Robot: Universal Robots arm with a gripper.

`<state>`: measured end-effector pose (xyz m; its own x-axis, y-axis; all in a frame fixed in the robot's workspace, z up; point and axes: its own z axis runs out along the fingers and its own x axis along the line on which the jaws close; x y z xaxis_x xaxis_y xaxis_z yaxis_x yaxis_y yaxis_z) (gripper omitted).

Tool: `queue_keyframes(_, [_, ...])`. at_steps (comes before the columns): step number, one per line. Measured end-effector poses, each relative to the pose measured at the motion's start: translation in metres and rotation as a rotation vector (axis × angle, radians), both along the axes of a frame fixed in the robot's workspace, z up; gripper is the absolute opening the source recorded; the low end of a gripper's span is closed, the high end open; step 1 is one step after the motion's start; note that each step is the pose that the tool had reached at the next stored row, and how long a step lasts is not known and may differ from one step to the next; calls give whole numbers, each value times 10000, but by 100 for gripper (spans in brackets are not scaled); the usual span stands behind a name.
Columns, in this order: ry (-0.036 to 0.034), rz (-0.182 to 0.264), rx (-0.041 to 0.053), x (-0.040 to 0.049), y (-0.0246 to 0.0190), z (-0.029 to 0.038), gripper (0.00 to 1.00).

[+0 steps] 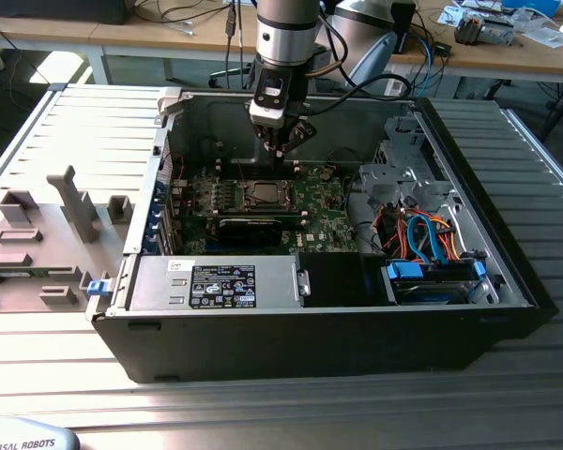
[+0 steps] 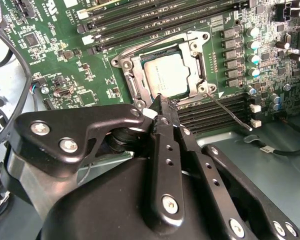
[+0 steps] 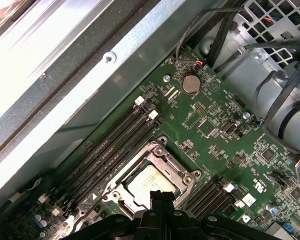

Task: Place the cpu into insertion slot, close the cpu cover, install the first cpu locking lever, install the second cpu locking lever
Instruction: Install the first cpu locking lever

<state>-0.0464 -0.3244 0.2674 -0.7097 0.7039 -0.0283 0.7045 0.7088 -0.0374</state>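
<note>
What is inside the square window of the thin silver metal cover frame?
The flat square chip with a silver-grey metal top fills the window. What lies beneath the chip is covered. The black fingers hide part of the silver frame edge.

The pincer (image 3: 161, 196) hides part of the cpu (image 3: 146, 182).

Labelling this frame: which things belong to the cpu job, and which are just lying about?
Job: silver-grey square cpu; silver hinged metal cpu cover; thin wire locking lever; black gripper.
Lying about: round silver coin battery; orange and blue cables; grey plastic fixtures.
</note>
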Motion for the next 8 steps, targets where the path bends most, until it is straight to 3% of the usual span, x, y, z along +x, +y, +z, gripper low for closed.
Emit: queue_keyframes(8, [0,74,0,0,0,0,11])
